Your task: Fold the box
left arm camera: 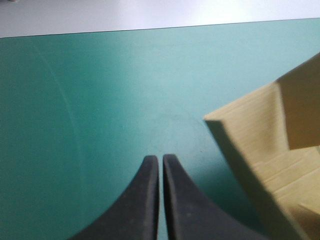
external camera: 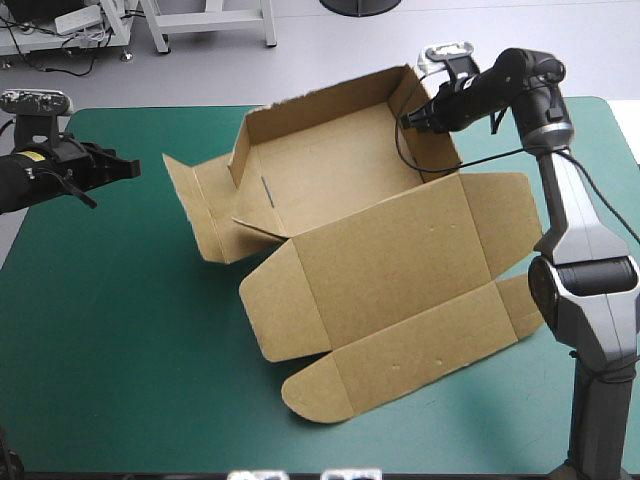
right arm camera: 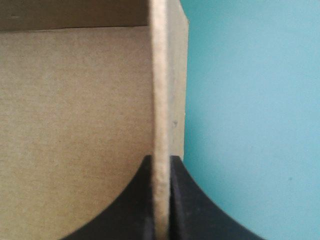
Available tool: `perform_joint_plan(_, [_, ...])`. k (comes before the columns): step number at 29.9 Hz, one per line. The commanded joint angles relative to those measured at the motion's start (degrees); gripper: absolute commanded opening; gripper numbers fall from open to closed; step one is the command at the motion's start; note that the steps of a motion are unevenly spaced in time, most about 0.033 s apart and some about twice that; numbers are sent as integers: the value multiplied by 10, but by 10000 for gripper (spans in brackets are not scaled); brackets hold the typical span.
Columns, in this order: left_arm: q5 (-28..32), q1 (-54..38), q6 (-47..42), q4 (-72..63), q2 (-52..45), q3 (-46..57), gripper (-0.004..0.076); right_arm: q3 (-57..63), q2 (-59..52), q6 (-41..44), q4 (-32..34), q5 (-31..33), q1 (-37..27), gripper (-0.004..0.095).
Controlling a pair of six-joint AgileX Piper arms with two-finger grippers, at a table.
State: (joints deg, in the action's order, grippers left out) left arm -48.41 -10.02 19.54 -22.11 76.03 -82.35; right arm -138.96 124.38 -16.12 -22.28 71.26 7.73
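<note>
The brown box [external camera: 350,160] stands as an open tray at the table's middle, its far and side walls raised and its wide lid [external camera: 400,270] lying flat toward the front. My right gripper [external camera: 415,117] is at the tray's right wall near the far corner, shut on the box. In the right wrist view the wall's pale edge [right arm camera: 160,100] runs straight out from between the black fingers [right arm camera: 182,200]. My left gripper [external camera: 128,168] hovers over the teal-green cover left of the box, shut and holding nothing. A loose left flap [left arm camera: 260,165] shows ahead of it and to one side.
The left end flaps [external camera: 205,215] of the box stick out above the teal-green cover [external camera: 120,330]. The lid's rounded tuck flaps [external camera: 310,395] reach toward the front edge. Bare cover stretches along the left and front left.
</note>
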Motion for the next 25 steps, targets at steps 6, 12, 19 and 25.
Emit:
perform_joint_plan(6, [111,-41,0,-79,17,-19,14,-169,-63,42,-30,3,-32,-20])
perform_joint_plan(12, [110,-42,63,-172,45,-19,14,-196,-94,48,-49,3,-38,-20])
perform_joint_plan(19, [66,-42,183,-370,64,-19,14,-196,-132,48,-49,3,-38,-20])
perform_joint_plan(25, [-7,-42,248,-538,66,-19,14,-196,-146,48,-50,3,-38,-20])
